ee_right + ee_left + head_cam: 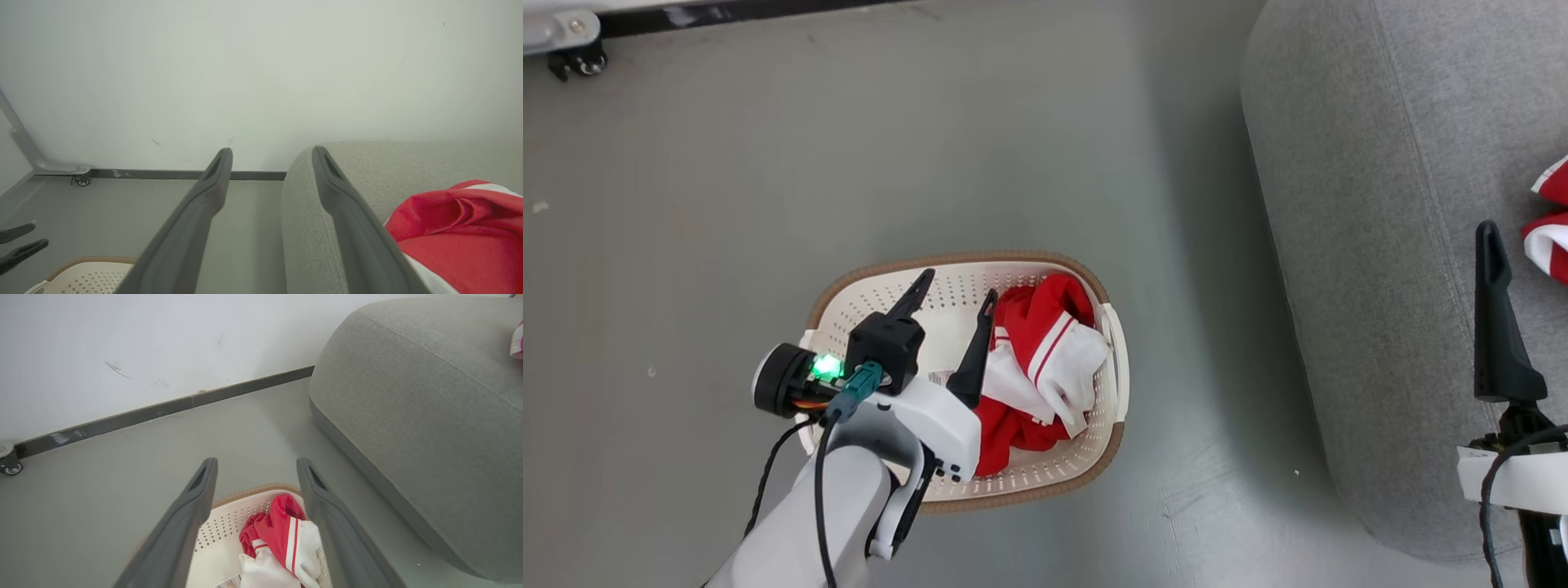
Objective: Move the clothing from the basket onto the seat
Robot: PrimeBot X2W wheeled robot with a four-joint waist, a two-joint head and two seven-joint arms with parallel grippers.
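Round the edges it's mostly grey floor (768, 180), plus a white wall (122, 335) with a dark baseboard (163, 410) along its foot. There's also a little caster wheel (578, 61) under a metal frame (556, 28), tucked in the upper left corner of the head view. The basket (980, 258) sits on the floor at the lower middle of that view and the seat (1380, 204) takes up the right side. A strip of bare floor runs between the two, so they're not touching. Inside the basket the clothing (1045, 351) is bunched up in the right half against the right wall, red with white panels and a bit of stripe trim. The left half is bare plastic bottom, with a barcode label (941, 377) peeking out next to the pile. Some more red and white fabric (1550, 220) lies on the seat at the right edge of the frame. The left fingers (974, 355) are spread wide above the basket's bare half with nothing between them. The one nearer the pile is right beside its left edge, can't tell if it touches. The right fingers (1499, 327) are spread too and hold nothing. In the right wrist view one sits over the floor and the other over the seat's rounded edge, with the red fabric at the lower right.
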